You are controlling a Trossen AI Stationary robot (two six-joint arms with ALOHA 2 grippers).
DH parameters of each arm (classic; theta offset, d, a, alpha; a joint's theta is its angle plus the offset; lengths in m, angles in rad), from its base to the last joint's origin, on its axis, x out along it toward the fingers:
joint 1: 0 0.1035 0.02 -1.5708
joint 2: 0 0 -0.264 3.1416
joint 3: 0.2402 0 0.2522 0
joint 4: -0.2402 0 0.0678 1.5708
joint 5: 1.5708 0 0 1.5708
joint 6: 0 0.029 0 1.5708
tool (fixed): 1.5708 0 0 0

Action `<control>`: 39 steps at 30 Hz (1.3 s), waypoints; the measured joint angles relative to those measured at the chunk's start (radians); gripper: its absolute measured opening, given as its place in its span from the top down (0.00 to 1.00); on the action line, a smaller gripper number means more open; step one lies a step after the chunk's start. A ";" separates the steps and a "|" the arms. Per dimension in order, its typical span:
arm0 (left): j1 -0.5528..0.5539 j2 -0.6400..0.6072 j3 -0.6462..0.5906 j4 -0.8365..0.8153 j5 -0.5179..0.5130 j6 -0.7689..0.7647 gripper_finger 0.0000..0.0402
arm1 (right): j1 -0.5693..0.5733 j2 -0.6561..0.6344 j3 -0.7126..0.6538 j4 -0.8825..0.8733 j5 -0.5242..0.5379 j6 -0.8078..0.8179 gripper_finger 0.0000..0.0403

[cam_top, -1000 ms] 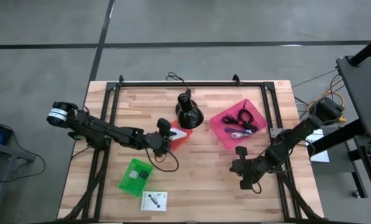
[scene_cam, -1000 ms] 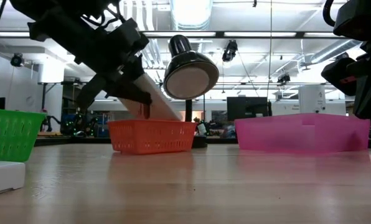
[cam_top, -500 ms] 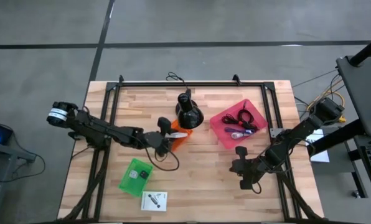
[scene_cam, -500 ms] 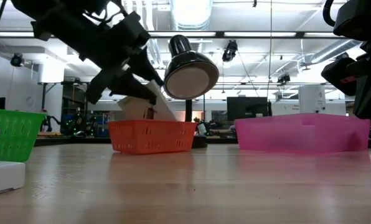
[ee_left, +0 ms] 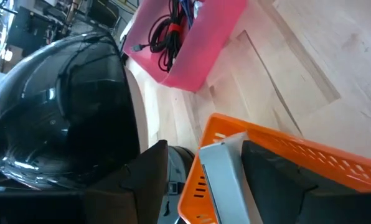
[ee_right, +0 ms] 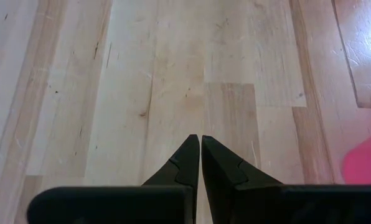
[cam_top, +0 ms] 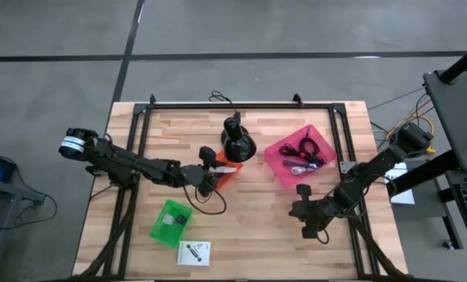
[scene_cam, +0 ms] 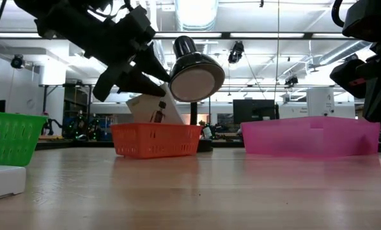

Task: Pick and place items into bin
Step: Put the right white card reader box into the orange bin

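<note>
The left pincer [scene_cam: 153,75] is open, holding nothing. The white card [scene_cam: 153,110] leans in the orange bin [scene_cam: 155,140]. Lift straight up, so the card doesn't tip out. The right pincer [ee_right: 200,163] is shut above the desk [cam_top: 249,211].

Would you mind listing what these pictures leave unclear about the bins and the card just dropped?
- White card print: too small, low view; claw fingers flank it in the left wrist view.
- Orange basket interior: left claw covers it, high view.
- Green basket: cut by the low view's edge.
- Pink bin small items: too small, high view.
- Right claw: only bare table ahead.
</note>
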 joint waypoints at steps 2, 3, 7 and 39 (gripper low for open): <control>-0.006 0.000 0.005 0.000 0.000 -0.001 0.53 | 0.000 0.000 0.000 0.000 0.000 0.000 0.98; -0.009 0.000 0.008 0.000 0.000 -0.001 0.53 | 0.000 0.000 0.000 0.000 0.000 0.000 0.98; -0.023 0.000 0.018 0.000 0.000 -0.001 0.53 | 0.000 0.000 0.000 0.000 0.000 0.000 0.98; -0.069 0.000 0.081 -0.047 0.210 -0.579 0.53 | 0.000 0.000 0.000 -0.001 -0.001 0.000 0.98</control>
